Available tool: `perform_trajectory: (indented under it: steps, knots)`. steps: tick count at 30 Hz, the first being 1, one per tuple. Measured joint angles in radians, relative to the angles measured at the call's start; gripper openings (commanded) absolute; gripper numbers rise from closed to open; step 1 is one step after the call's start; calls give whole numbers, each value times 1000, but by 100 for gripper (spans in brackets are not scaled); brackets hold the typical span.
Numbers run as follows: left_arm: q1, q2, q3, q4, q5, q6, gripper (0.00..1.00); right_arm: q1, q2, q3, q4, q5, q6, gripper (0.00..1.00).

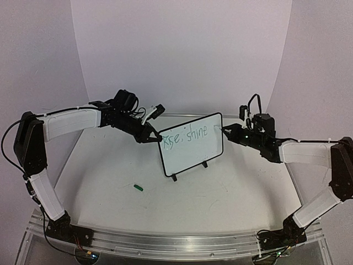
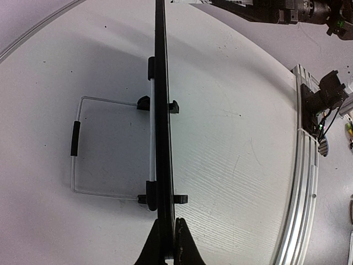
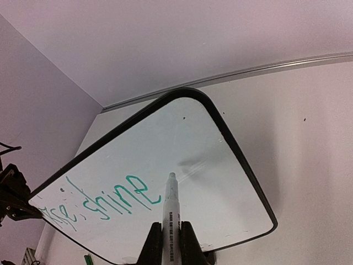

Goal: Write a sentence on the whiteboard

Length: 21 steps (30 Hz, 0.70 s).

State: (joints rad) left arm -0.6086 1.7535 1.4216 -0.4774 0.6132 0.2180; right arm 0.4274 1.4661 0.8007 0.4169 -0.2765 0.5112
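On the bench, the left end effector pinches the whiteboard by its edge, the right end effector a marker beside the sentence.

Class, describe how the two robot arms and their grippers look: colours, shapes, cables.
Both the left arm and right arm have white-covered links between chunky black joints, with thin black cables looping beside them. The left gripper and right gripper are black, with tapering fingers.

We reach both arms inward, our left end effector and right end effector both clamped shut.
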Motion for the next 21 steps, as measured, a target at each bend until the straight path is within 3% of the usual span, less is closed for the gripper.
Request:
perform_trajectory:
  steps: [21]
  knots:
    - [0,0,1,-1,0,0,0,-6,64,55,-14,-55,-14,0]
